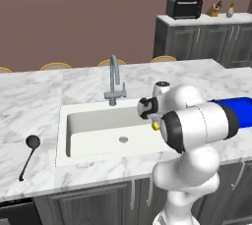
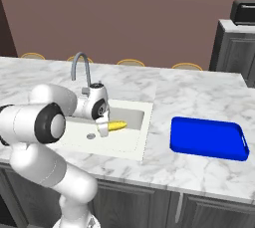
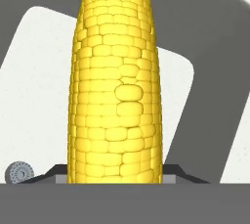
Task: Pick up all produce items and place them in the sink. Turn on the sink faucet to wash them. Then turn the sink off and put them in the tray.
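Now the corn cob (image 2: 117,125) is up in the air over the sink (image 2: 130,143), sticking out sideways from the gripper (image 2: 104,126) at centre-left of the right base view, and in the hand view it runs straight up the middle of the frame with the pale basin floor and the round metal drain (image 3: 19,173) in the lower-left corner behind it. My read is that this is the carry-and-drop leg for the first piece of produce. To do it well, the arm wants to come lower before letting go, so the cob doesn't bounce or roll, and the release should land on the flat basin floor, clear of the faucet (image 1: 114,85), which stands at the back rim. The blue tray (image 2: 209,138) waits on the counter at right, well apart from the action. As for the gripper, its jaws are closed partway and pinching the corn near one end, the cob filling the gap between them. A black ladle (image 1: 29,154) lies idle at lower left of the left base view.
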